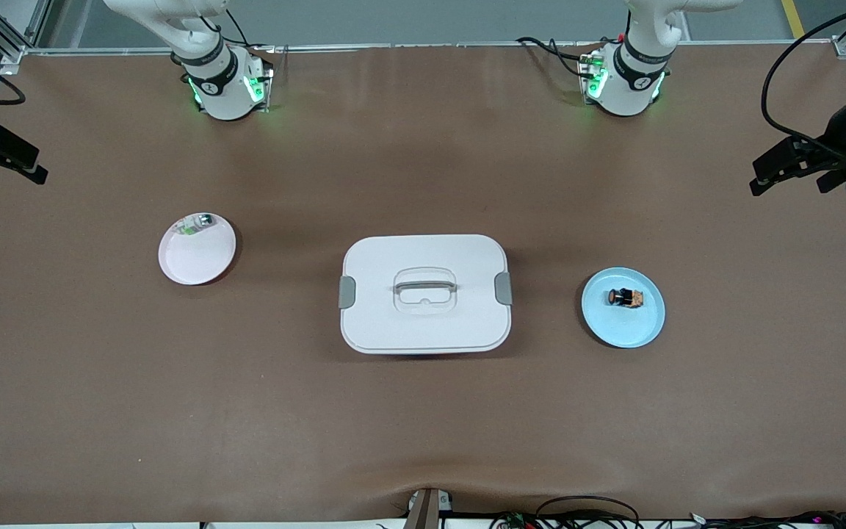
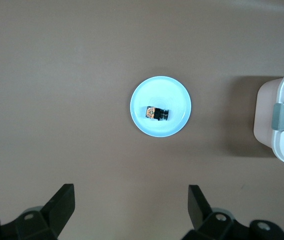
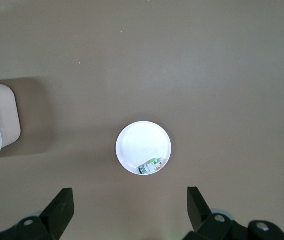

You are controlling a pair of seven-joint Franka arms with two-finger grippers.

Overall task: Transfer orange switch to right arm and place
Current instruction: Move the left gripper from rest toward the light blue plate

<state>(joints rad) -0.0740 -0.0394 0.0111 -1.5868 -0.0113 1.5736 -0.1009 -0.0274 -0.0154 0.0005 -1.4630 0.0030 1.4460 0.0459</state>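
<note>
Black fingers of your left gripper [image 2: 131, 212] are standing wide apart with nothing between them, and the gripper is hanging high over the brown table [image 1: 423, 426] at the left arm's end, looking down on the blue plate [image 2: 176, 95]. You are seeing the orange switch [image 2: 157, 113] lying on its side in the middle of that plate, untouched. Your right gripper [image 3: 130, 212] is spread just as wide, also holding nothing, and is hovering high over the right arm's end of the table, above the white plate [image 3: 137, 140]. That plate is carrying a small clear-silver part with green marking [image 3: 150, 166], which is sitting close to the rim. From the front camera, you are finding the blue plate [image 1: 643, 330] a little nearer than the white plate [image 1: 199, 264], with the switch [image 1: 626, 298] resting across its centre. Between the two plates, a white lidded container [image 1: 424, 323] with grey side latches and a handle recessed in its lid is sitting at mid-table, well apart from both.
</note>
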